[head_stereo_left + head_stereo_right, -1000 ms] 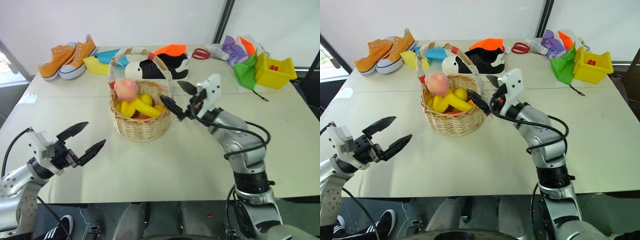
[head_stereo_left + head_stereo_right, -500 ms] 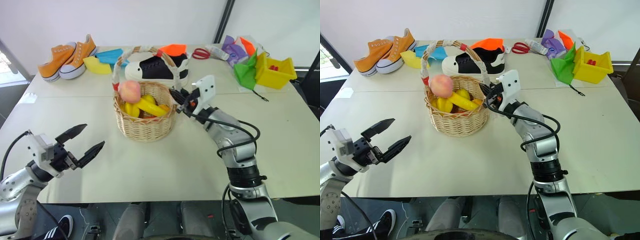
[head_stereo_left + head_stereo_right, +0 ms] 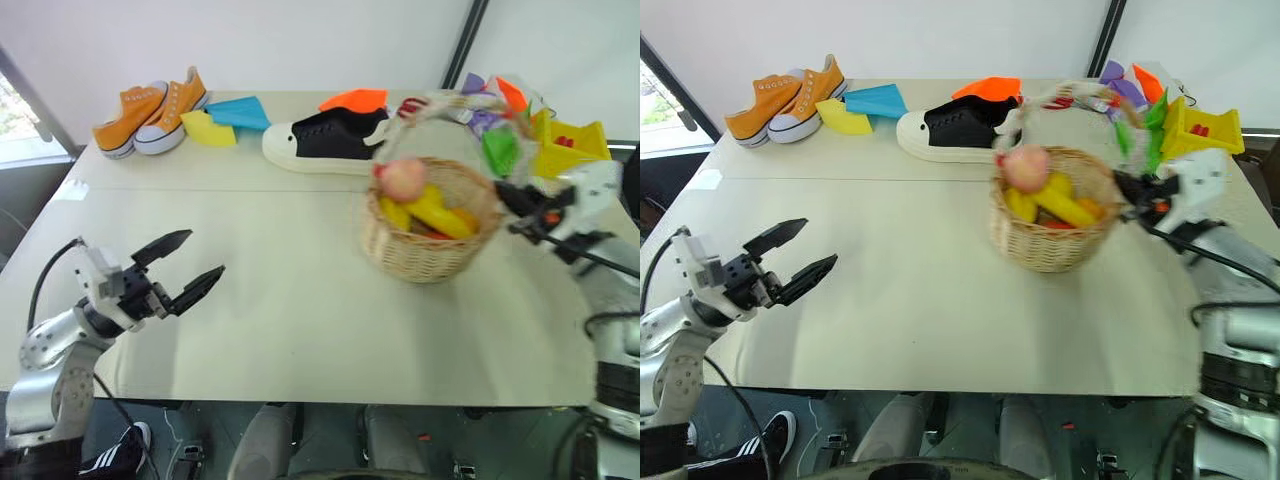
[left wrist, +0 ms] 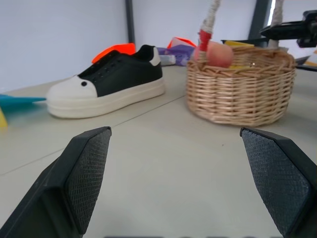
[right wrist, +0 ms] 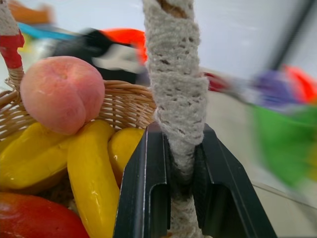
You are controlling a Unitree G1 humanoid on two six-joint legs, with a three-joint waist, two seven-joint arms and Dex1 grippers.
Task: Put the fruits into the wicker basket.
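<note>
The wicker basket (image 3: 428,248) is right of the table's middle, its wrapped handle (image 5: 176,74) arching over it. Inside it, the pink-orange peach (image 3: 402,180) rests on top at the left rim, above the yellow banana (image 3: 440,210) and other yellow pieces. My right gripper (image 3: 512,206) is at the basket's right side, shut on the handle's white-wrapped foot (image 5: 181,148). My left gripper (image 3: 187,266) hovers open and empty over the near left of the table, well apart from the basket (image 4: 242,91).
A black-and-white shoe (image 3: 325,140) lies behind the basket. Orange sneakers (image 3: 150,100) and coloured paper pieces (image 3: 225,118) are at the far left. A yellow plastic box (image 3: 570,145) and more coloured pieces are at the far right, close behind the basket.
My right gripper shut on the basket handle and swung right, taking the basket from the table's middle toward the right side. The left gripper edged slightly inward, still open.
</note>
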